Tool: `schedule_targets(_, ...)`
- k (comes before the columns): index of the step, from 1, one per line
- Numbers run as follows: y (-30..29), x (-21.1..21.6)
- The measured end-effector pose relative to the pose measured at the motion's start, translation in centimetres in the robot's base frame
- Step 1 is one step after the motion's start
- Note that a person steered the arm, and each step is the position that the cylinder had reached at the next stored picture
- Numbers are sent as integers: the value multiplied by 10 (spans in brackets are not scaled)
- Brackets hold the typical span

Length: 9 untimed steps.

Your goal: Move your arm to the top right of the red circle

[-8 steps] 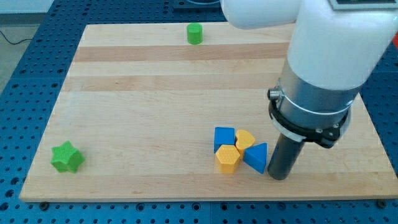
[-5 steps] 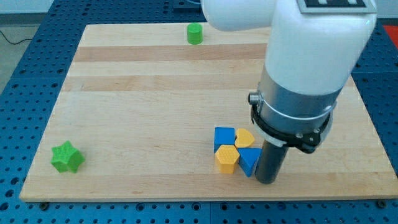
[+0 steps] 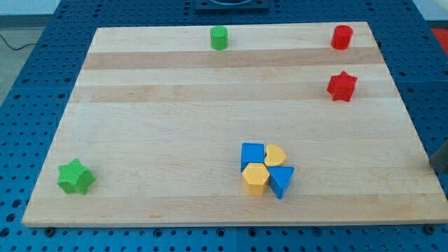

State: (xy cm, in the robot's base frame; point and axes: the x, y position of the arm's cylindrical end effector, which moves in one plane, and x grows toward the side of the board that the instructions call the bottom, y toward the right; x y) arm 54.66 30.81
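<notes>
The red circle block (image 3: 341,36) stands near the board's top right corner. A red star (image 3: 342,86) lies just below it. Only the dark lower end of my rod shows, at the view's right edge. My tip (image 3: 435,168) is off the board's right side, far below and to the right of the red circle, touching no block.
A blue square (image 3: 253,155), a yellow heart (image 3: 276,155), a yellow hexagon (image 3: 256,178) and a blue triangle (image 3: 281,180) sit clustered at the bottom middle. A green circle (image 3: 219,38) is at the top middle. A green star (image 3: 75,176) is at the bottom left. The wooden board (image 3: 175,105) rests on a blue perforated table.
The arm has swung away from the cluster to the view's right edge, uncovering the red circle and red star. The blue triangle sits slightly further left, against the hexagon.
</notes>
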Motion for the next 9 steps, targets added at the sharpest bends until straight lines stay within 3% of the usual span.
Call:
schedule_targets(2,0,10)
schedule_targets(3,-20,54)
schedule_targets(5,-98,72)
schedule_targets(6,-89,41)
schedule_targets(9,-57,-148)
